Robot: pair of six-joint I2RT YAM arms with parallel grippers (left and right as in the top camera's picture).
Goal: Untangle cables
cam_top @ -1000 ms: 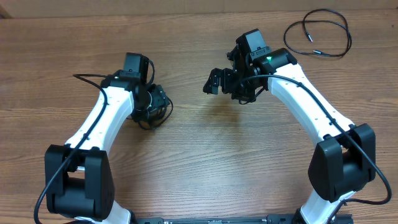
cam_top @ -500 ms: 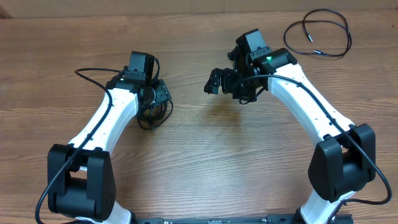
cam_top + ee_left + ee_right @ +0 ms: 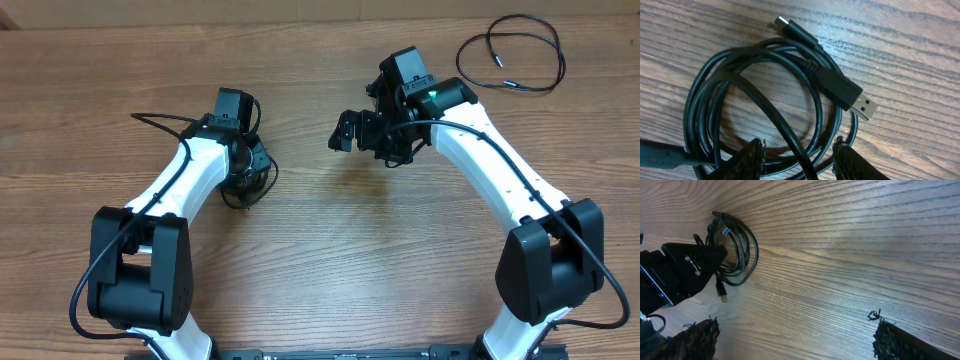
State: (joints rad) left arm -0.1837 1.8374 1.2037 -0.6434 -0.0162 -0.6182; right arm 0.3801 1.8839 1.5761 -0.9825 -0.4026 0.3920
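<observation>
A small bundle of coiled black cables lies on the wooden table; its USB plug and a smaller plug stick out. My left gripper is low over the coil, open, its fingers astride several strands without pinching them. From overhead the left gripper covers most of the bundle. My right gripper hovers open and empty right of it. In the right wrist view the right gripper faces mostly bare table. Another cable lies in a loose loop at the far right.
The left arm's own thicker black cable arcs out to the left of its wrist. Bare wooden tabletop lies between the two arms and in front of them.
The left arm has shifted slightly right and forward over the bundle, and its jaws have narrowed around the strands. The right arm has not moved.
</observation>
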